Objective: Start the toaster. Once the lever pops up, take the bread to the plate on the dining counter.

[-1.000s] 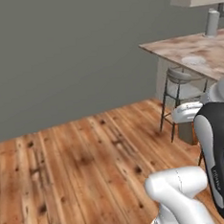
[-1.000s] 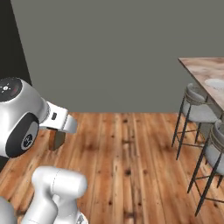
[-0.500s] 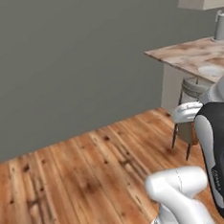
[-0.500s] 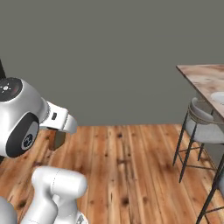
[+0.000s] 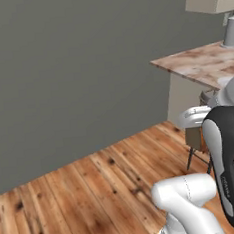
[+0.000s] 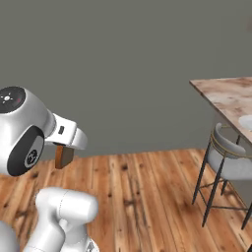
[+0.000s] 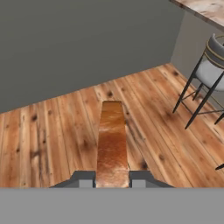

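The wooden floor [image 7: 65,127] is stretching out beneath the fingers, the grey wall [image 6: 123,59] is standing beyond them, and the marbled table [image 6: 226,96] is sitting well off to their right with a grey stool [image 6: 224,162] tucked just under its edge. The fingers [image 7: 112,180] are clamping tight on the bread [image 7: 112,142], which is sticking straight out between them, edge-on, above the floorboards.

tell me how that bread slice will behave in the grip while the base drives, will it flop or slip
The bread sticks straight out past the gripper without sagging, so it is probably stiff and light. It is pinched only at one end, edge-on, so a jolt might pivot it. Its crust looks dry, so slipping seems unlikely.
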Controlling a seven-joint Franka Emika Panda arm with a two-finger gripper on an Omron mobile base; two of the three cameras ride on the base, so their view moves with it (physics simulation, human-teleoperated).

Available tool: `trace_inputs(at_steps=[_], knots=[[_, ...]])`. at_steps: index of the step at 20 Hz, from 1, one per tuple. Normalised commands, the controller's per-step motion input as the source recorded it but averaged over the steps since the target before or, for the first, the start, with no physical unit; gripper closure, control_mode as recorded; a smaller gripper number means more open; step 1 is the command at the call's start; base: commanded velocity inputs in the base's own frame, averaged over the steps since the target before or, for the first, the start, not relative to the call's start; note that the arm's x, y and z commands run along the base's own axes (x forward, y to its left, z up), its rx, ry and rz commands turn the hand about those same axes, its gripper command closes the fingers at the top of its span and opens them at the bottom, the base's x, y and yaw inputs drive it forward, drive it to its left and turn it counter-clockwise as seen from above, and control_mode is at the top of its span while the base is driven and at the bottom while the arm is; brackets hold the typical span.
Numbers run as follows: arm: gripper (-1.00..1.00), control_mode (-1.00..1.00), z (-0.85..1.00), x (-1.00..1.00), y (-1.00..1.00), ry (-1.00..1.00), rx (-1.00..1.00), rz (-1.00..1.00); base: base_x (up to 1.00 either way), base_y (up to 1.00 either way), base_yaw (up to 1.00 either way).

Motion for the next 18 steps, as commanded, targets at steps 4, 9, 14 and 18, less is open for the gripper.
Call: trace_inputs(at_steps=[4,9,14,18], knots=[[1.0,1.0,0.0,0.0,0.0,0.0,0.0,0.0,0.67,0.0,-0.35],[1.0,1.0,0.0,0.0,0.0,0.0,0.0,0.0,0.62,0.01,-0.42],[1.0,1.0,0.0,0.0,0.0,0.0,0.0,0.0,0.59,0.09,-0.49],[1.0,1.0,0.0,0.0,0.0,0.0,0.0,0.0,0.65,0.23,-0.53]])
